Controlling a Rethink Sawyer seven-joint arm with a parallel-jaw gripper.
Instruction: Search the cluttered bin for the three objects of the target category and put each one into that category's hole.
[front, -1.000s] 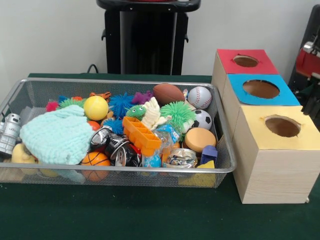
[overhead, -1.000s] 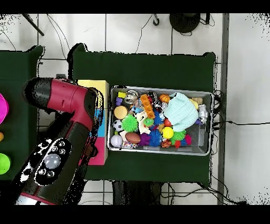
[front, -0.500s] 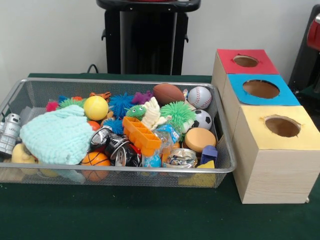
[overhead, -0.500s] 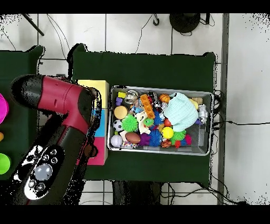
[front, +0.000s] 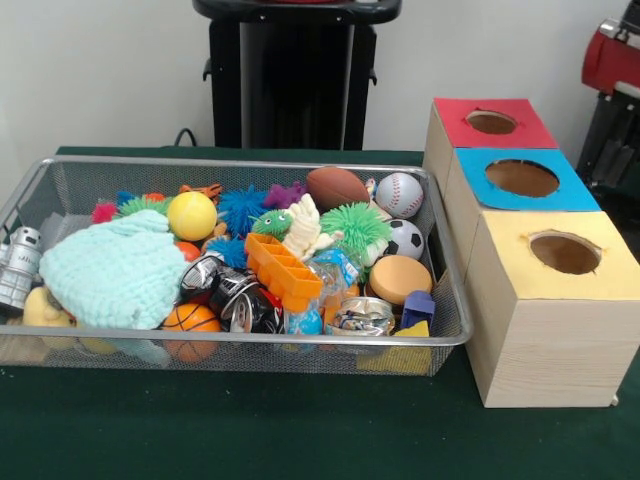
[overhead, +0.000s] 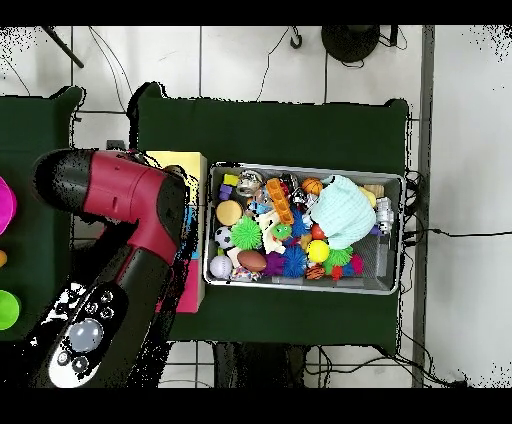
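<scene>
Green felt table (front: 250, 430), white wall behind. Wire mesh bin (front: 300, 345) sits nearest, long side toward the front camera; low mesh walls keep the clutter corralled while leaving access from above.

Near row in the front view: mint knitted cloth (front: 115, 272) heaped at one end over whatever is under it, mini basketball (front: 190, 320), crushed cans (front: 235, 295), orange ice tray (front: 283, 272). Farther back: yellow ball (front: 192, 215), soccer ball (front: 405, 240), baseball (front: 399, 195), brown football (front: 336, 187). Target category isn't stated. If it's balls, candidates are spread across the bin, all in it, none delivered judging by this layout.

Three wooden boxes touch the bin's end, holes up for drop-in: yellow-top box (front: 560, 255) nearest, blue-top box (front: 520, 178), red-top box (front: 490, 122) farthest.

Front view catches only the red hand and its dark gripper fingers at the edge. Overhead shows the red arm (overhead: 135, 200) hanging over the boxes, hiding the blue one. Gripper isn't clear in either view, so jaw state: can't tell.
</scene>
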